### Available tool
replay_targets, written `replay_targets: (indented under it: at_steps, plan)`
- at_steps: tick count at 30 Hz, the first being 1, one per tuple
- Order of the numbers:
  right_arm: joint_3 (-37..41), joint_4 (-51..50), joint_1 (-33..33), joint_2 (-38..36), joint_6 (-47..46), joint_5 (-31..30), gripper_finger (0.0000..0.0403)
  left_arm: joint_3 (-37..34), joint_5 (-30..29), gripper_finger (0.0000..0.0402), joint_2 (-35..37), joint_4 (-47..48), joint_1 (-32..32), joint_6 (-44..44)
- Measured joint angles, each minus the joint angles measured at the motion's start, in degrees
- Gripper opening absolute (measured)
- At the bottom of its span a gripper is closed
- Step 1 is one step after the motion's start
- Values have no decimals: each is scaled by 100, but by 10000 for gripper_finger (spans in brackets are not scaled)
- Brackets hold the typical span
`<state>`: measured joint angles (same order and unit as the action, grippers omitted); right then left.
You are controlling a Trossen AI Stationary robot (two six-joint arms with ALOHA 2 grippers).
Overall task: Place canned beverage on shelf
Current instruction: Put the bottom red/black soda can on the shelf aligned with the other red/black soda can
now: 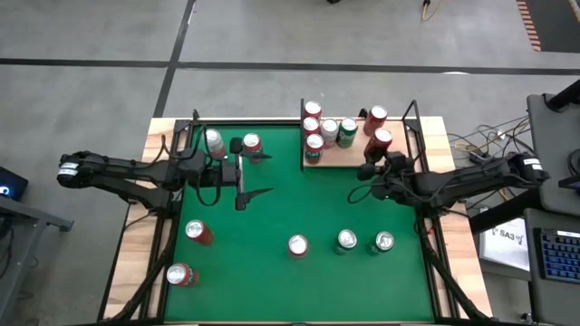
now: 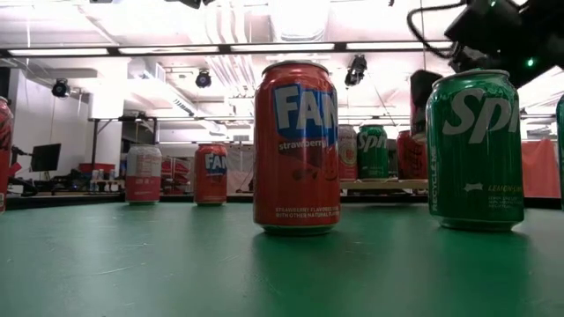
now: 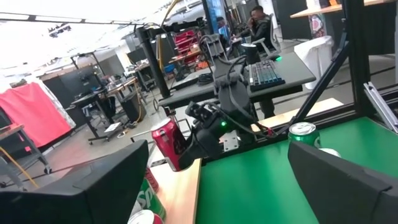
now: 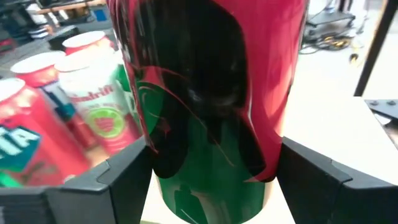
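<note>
Presently, nearest the low camera, a strawberry Fanta can (image 2: 296, 147) and a Sprite can (image 2: 476, 150) stand upright on the green tabletop (image 1: 290, 217), 2 of several cans still loose on it. Farther back, the left tool (image 1: 243, 181) waits over the tabletop's left rear area, fingers spread wide and holding nothing, just beside a silver can (image 1: 214, 142) and a red can (image 1: 252, 144).

At the far right, the right tool (image 1: 373, 165) holds a red can (image 4: 208, 99) between its fingers, directly over the near edge of the shelf (image 1: 353, 156). Whether the can's base already rests on the pale board cannot be told. 6 other cans crowd the shelf, the closest group (image 4: 56, 118) just beside the held can.

Judged risks: releasing before the base sits flat would let the can tip off the near edge onto the tabletop. Any sideways drift toward the neighbouring cans could knock them together. Withdrawing with the fingers insufficiently spread could drag the can back off the shelf.
</note>
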<state>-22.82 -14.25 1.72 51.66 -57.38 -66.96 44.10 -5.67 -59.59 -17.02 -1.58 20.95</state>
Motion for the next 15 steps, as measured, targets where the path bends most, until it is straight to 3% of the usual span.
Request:
replay_targets:
  at_steps: [15]
  plan:
    - [41, 44, -1, 1497, -1213, -769, 277, 0, 0, 365, 0, 19, 0, 88]
